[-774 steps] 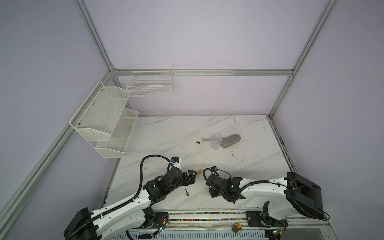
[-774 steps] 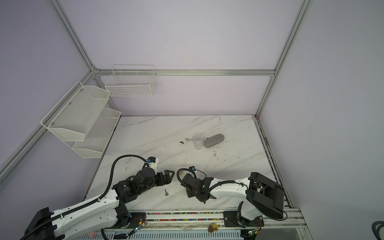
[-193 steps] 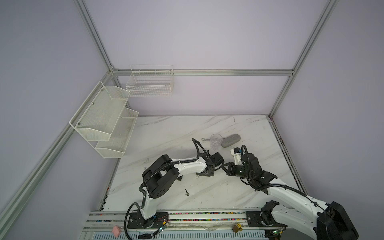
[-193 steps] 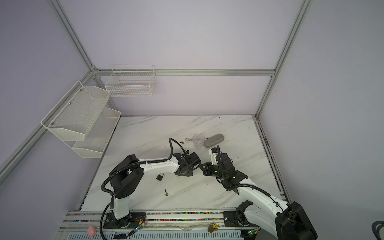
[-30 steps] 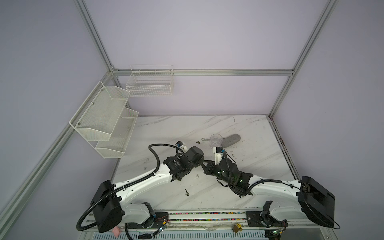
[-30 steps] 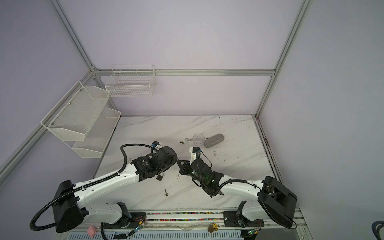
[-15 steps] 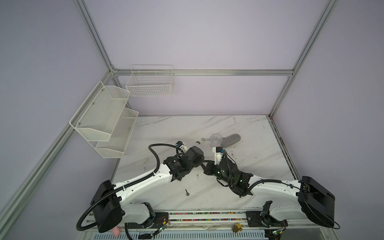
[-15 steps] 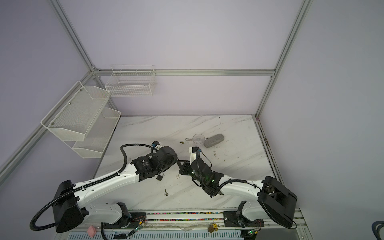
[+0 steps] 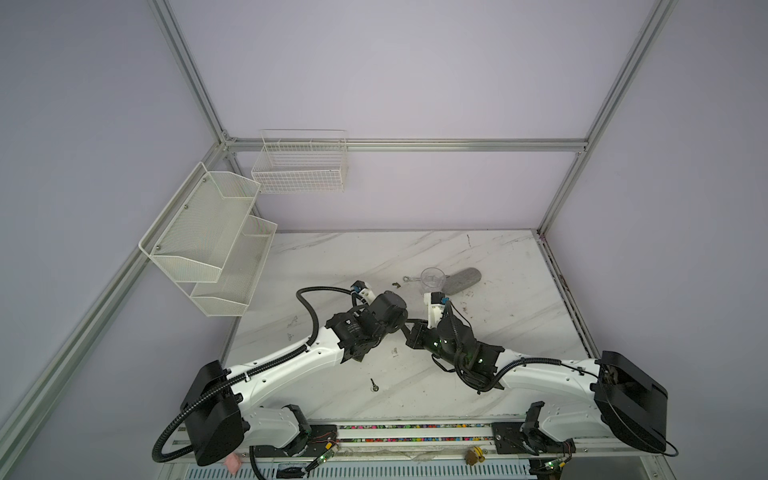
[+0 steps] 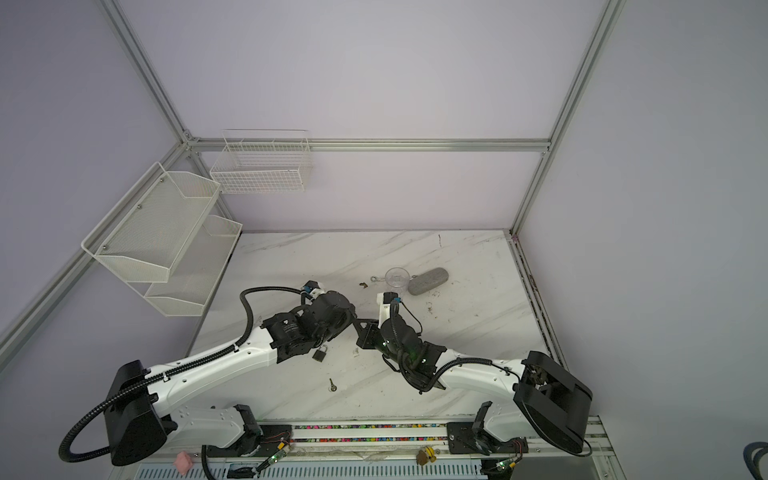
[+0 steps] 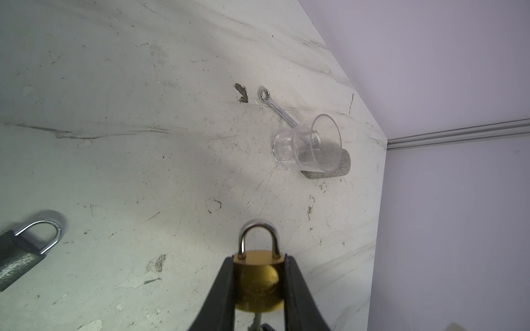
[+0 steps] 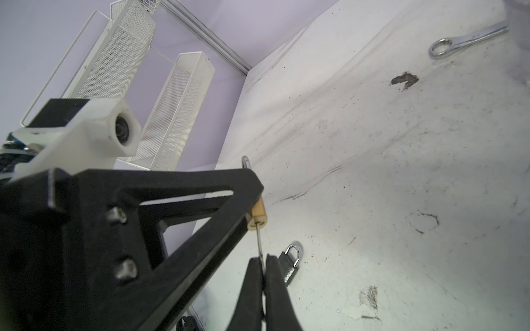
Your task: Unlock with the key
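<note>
Nearly done, yet not unlocked.
Clamping brass padlock [image 11: 259, 282] in left gripper [image 11: 259, 261] over mid-table, pinching key [image 12: 259, 240] with right gripper [image 12: 262, 259], blade in keyhole; left to do: turning to free shut shackle.

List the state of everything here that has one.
brass padlock: shackle shut, clamped in left gripper
key: in the brass padlock's keyhole, pinched by right gripper
grey padlock: shackle shut, lying loose on table
spare key: lying loose on table
cup: upright, empty
</note>
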